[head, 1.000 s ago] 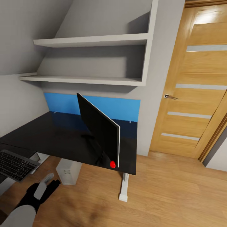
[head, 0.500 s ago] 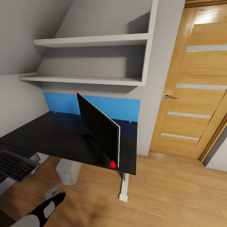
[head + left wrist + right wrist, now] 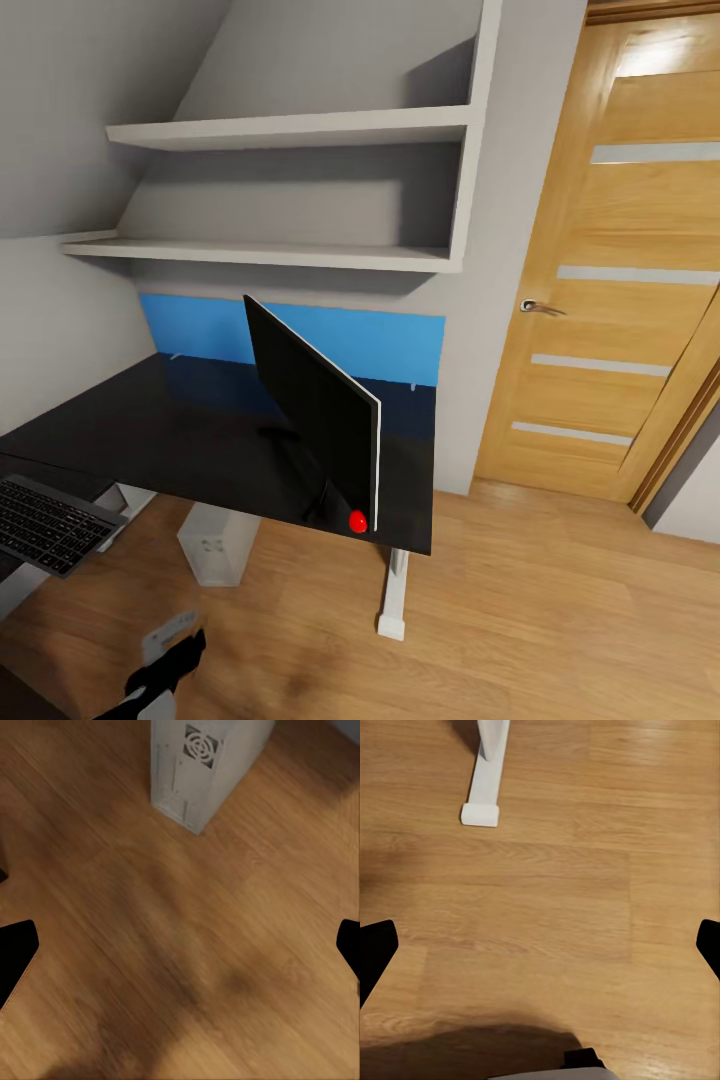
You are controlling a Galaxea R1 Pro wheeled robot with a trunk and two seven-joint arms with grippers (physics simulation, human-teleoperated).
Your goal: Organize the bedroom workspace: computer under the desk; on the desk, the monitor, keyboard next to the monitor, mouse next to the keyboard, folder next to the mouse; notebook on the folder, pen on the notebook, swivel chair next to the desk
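My left gripper (image 3: pixel 165 655) hangs low over the floor, lower than a second ago, fingers spread and empty; my right gripper (image 3: pixel 540 945) is likewise open. The keyboard (image 3: pixel 50 522) overhangs the desk (image 3: pixel 150 430) edge and could slide off if bumped. Beyond, the monitor (image 3: pixel 315 410) stands edge-on; the computer (image 3: pixel 215 543) sits underneath.

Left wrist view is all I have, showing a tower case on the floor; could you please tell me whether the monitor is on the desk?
Observer: Yes, the monitor stands on the desk, edge-on to the head camera.
Operator: Where is the keyboard, please?
Observer: The keyboard lies left of the monitor, nearer the robot.
Operator: And the right gripper?
Observer: The right gripper is open above floor, near the desk's white foot.
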